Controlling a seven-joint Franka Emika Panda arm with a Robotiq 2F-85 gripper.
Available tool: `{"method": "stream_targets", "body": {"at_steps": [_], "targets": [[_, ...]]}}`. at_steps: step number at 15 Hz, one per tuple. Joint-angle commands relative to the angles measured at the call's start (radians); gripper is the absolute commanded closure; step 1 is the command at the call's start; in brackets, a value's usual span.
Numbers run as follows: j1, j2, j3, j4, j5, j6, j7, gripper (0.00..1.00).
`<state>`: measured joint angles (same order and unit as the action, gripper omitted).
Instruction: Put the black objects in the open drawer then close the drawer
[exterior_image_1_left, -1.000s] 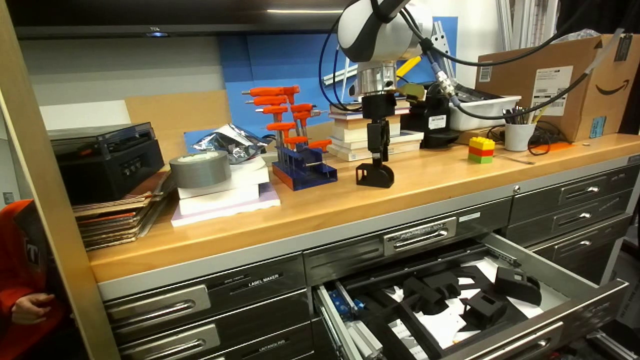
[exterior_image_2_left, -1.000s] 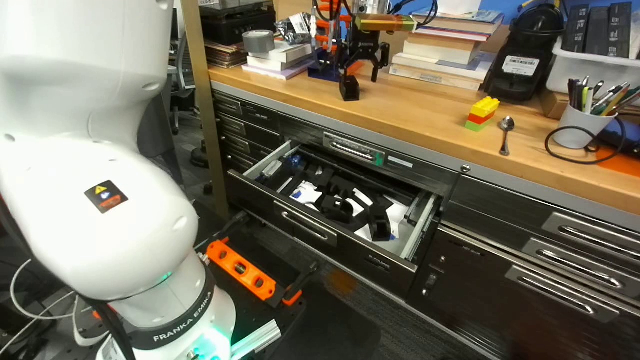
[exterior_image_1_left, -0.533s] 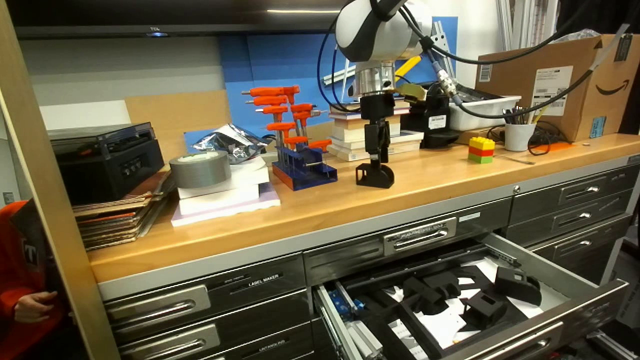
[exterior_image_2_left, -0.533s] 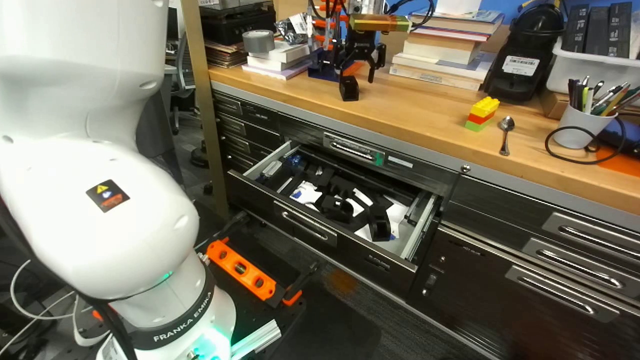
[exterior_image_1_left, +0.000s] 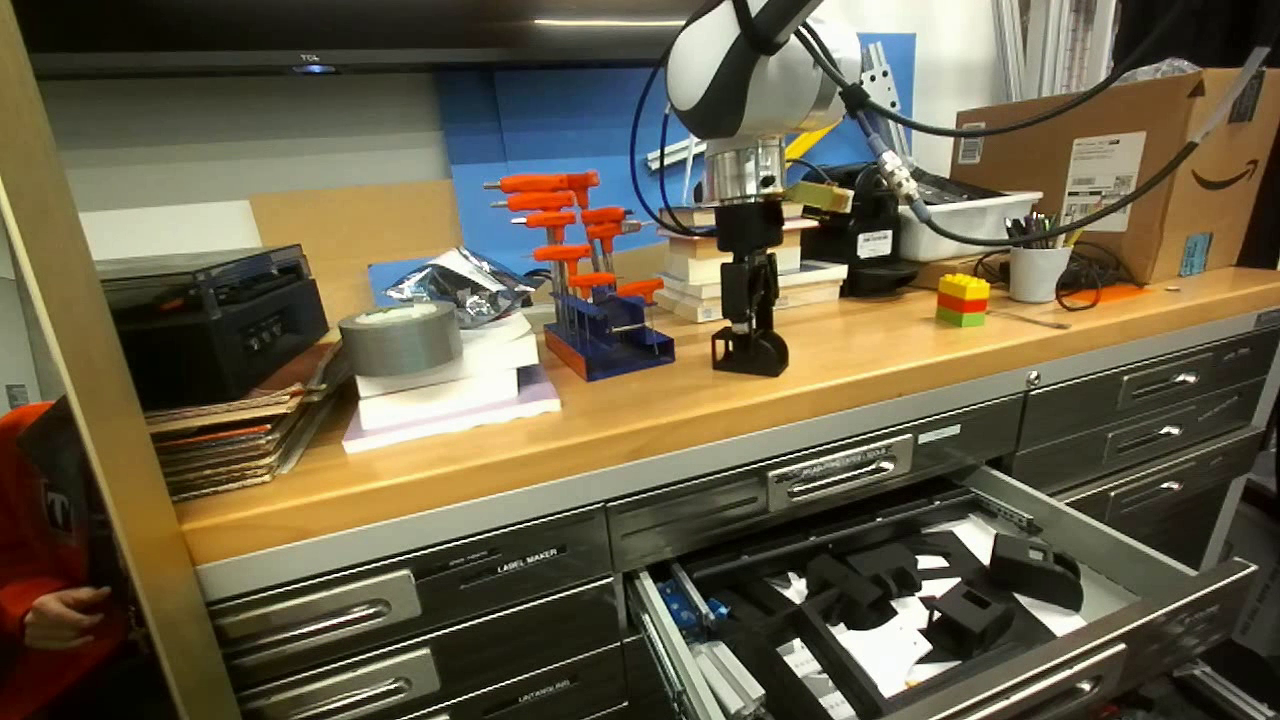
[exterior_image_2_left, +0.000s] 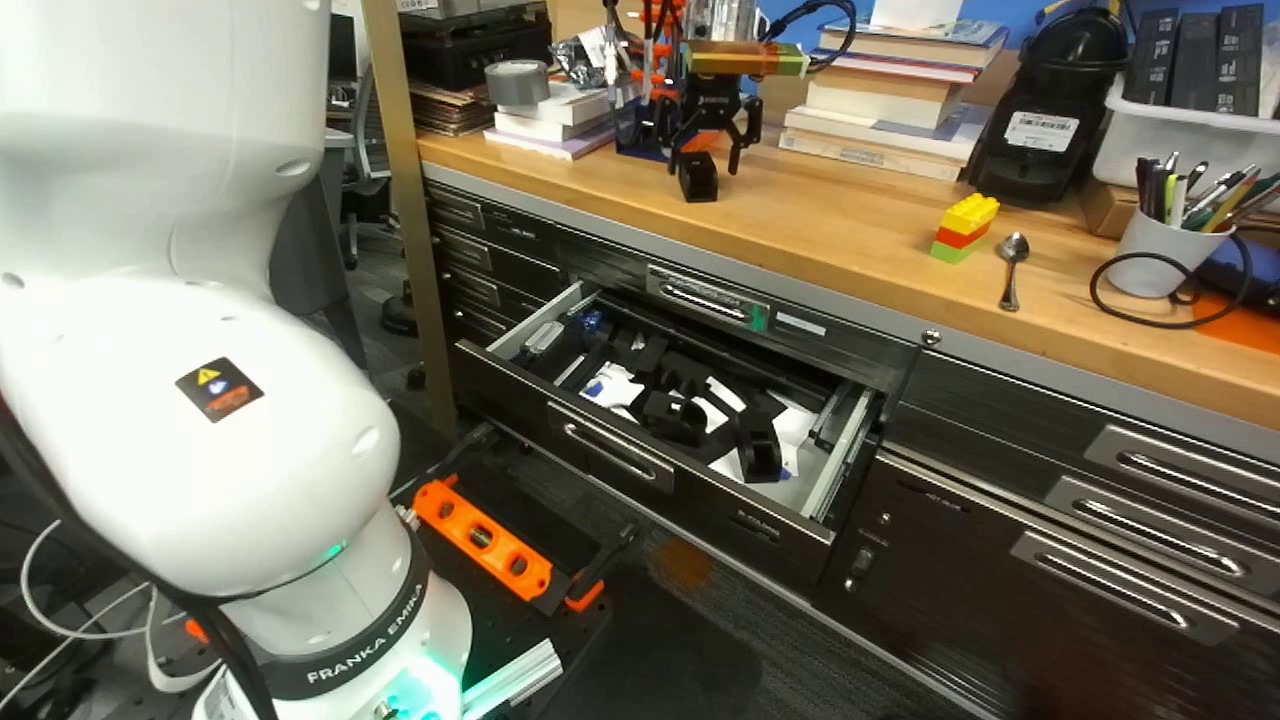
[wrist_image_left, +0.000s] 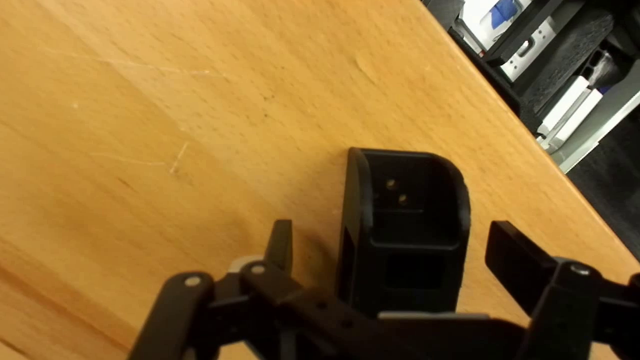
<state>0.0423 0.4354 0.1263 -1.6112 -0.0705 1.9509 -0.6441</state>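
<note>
Blk obj (wrist_image_left: 409, 232) sits btwn fingers (wrist_image_left: 517, 262) of hand (wrist_image_left: 391, 247)

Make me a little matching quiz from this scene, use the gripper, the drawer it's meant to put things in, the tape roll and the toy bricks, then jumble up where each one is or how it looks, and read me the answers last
Column one:
1. gripper
2. drawer
3. tape roll
4. toy bricks

Column two:
A. pulled out, with black parts inside
B. yellow, red and green
C. jaws apart, with a black object between them in the wrist view
D. on a stack of books

Pairs: 1-C, 2-A, 3-D, 4-B.
</note>
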Motion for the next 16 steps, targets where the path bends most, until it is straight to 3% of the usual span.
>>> {"method": "stream_targets", "body": {"at_steps": [1,2,4,9,13,16], "targets": [[0.003,-0.023,0.002,-0.029,-0.004,0.036,0.033,0.0],[0.003,-0.024,0.001,-0.032,-0.005,0.04,0.038,0.25],[0.003,-0.024,0.001,-0.038,-0.009,0.053,0.043,0.33],[0.007,-0.029,-0.003,-0.051,-0.02,0.068,0.067,0.68],[0.008,-0.063,-0.009,-0.077,-0.035,0.057,0.112,0.69],[-0.011,-0.147,-0.025,-0.162,-0.039,0.076,0.176,0.69]]}}
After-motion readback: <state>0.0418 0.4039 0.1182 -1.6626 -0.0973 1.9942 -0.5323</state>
